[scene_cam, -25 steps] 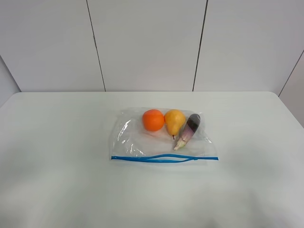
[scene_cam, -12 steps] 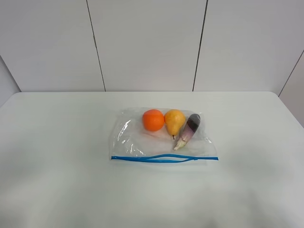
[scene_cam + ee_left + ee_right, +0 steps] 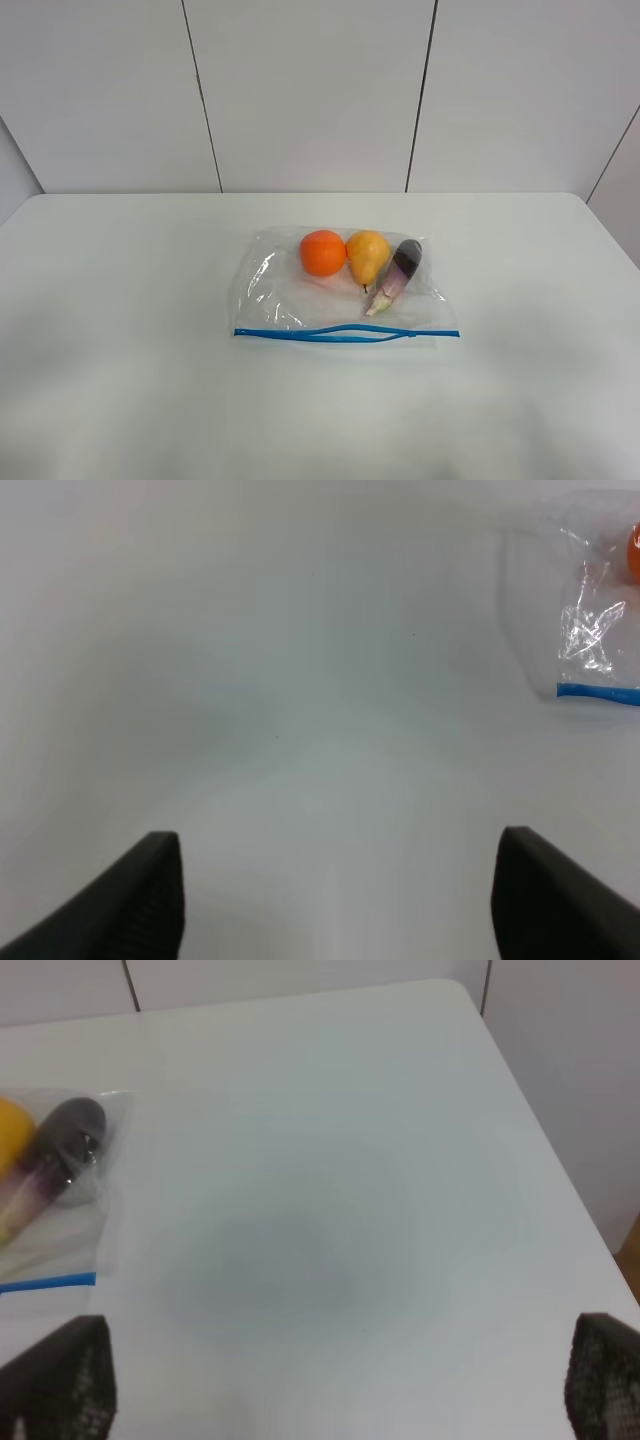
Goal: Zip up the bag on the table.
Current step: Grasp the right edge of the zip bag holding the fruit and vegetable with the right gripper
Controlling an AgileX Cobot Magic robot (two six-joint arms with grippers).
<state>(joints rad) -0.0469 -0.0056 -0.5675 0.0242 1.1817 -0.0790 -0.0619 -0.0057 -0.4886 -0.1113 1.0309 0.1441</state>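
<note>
Bag (image 3: 345, 290) lies flat on the white bench (image 3: 120, 300), roughly mid-bench and a bit right of centre, with its long side running left-right. The blue zip strip (image 3: 345, 333) is on the near edge. Its two tracks meet at both ends, but along the middle stretch they bow apart, so the mouth isn't fully shut there.

Three items sit inside, lined up along the far side. The orange (image 3: 322, 252) is leftmost, w/ the yellow pear (image 3: 367, 255) touching it on the right. Then comes the purple eggplant (image 3: 400, 272), which is tilted, dark end far and pale stem end pointing near-left toward the zip. The near-left part of the bag is just crinkly clear plastic.

Left claw (image 3: 340, 885) hangs above bare bench, well left of the bag and angled down toward the surface. It's spread wide w/ nothing between. Only the bag's left end shows off to its side.

Right claw (image 3: 335, 1385) is over bare bench on the right side, between the bag's right end and the bench's right edge. It's also spread wide and holds nothing. It's apart from the bag, no contact.
</note>
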